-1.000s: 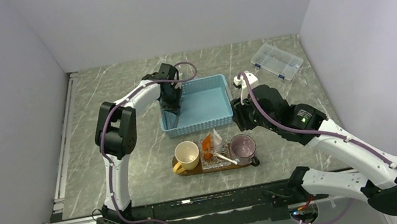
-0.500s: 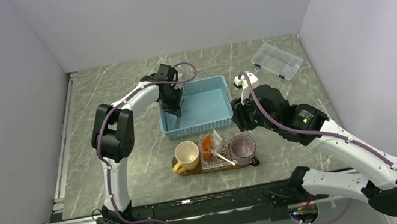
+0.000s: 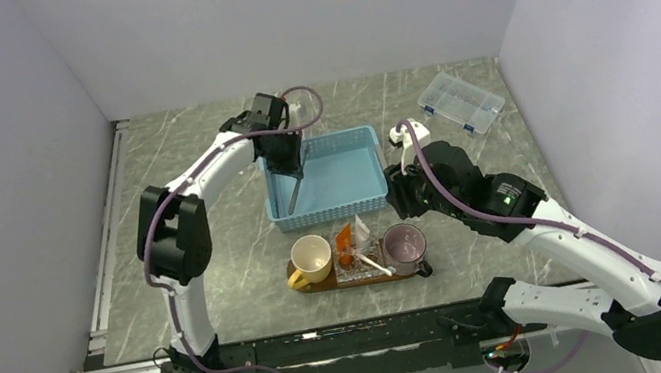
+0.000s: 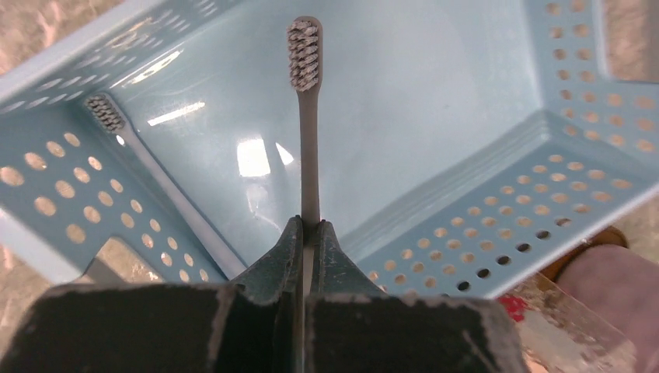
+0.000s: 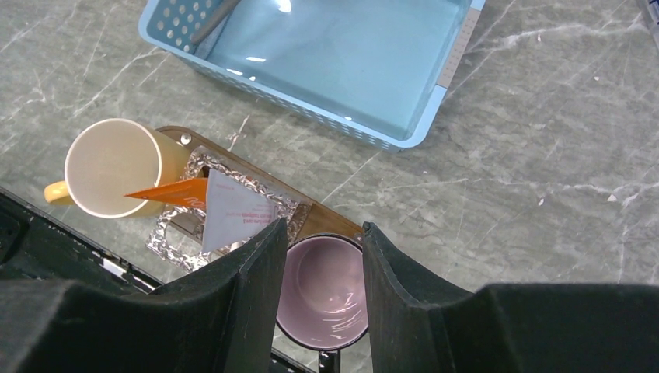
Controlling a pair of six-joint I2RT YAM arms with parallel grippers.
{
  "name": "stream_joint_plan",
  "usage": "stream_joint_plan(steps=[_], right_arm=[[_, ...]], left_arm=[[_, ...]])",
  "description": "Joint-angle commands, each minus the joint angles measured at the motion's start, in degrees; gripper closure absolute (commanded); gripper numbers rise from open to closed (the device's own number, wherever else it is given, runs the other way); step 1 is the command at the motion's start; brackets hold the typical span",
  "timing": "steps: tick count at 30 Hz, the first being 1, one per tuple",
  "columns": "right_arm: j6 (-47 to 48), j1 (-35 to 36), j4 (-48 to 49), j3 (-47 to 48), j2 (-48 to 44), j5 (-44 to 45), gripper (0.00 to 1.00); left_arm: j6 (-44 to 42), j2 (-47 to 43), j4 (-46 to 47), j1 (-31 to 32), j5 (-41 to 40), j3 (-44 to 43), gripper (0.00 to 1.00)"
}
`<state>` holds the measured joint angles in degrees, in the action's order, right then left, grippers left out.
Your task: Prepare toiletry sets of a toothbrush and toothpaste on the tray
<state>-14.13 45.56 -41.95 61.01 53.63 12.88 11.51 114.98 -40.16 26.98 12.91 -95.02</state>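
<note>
My left gripper (image 4: 308,224) is shut on the middle of a grey toothbrush (image 4: 309,140), which sticks out bristle end away from me over the blue basket (image 4: 505,210). Seen from above, the brush (image 3: 292,196) hangs from this gripper (image 3: 289,171) above the basket's left side. The dark wooden tray (image 3: 294,280) holds an orange toothpaste (image 3: 344,240), a white-silver toothpaste (image 3: 361,232) and a whitish toothbrush (image 3: 375,263). My right gripper (image 5: 324,229) is open and holds nothing, above the purple cup (image 5: 322,291).
On the tray (image 5: 334,220) stand a yellow cup (image 3: 311,256), a crinkled clear dish (image 5: 175,233) and the purple cup (image 3: 404,245). The blue basket (image 3: 331,213) sits just behind the tray. A clear compartment box (image 3: 460,102) lies at the back right.
My left gripper has risen from the basket's left side and moved back, lifting the grey toothbrush off the basket floor. The right arm has stayed still.
</note>
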Motion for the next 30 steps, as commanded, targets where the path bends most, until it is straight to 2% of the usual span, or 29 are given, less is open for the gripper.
stream_joint_plan(steps=[1,11,18,24,30], right_arm=[[-0.8,-0.2,2.0,2.4,0.4,-1.5,0.57],[-3.0,-0.2,5.0,6.5,2.8,-7.6,0.53],[-6.8,-0.1,10.1,8.3,5.6,-14.2,0.51],[-9.4,-0.2,16.2,9.0,7.1,-19.3,0.43],[-12.6,-0.2,20.1,10.1,9.0,-20.4,0.37]], left_arm=[[-0.4,-8.4,2.2,0.2,2.6,-3.0,1.00],[5.6,-19.1,7.2,-1.0,8.3,-1.2,1.00],[14.6,-27.2,15.7,-2.7,15.2,6.2,1.00],[22.3,-32.9,21.6,-3.5,18.7,12.5,1.00],[30.4,-37.5,29.1,-4.6,22.7,19.9,1.00]])
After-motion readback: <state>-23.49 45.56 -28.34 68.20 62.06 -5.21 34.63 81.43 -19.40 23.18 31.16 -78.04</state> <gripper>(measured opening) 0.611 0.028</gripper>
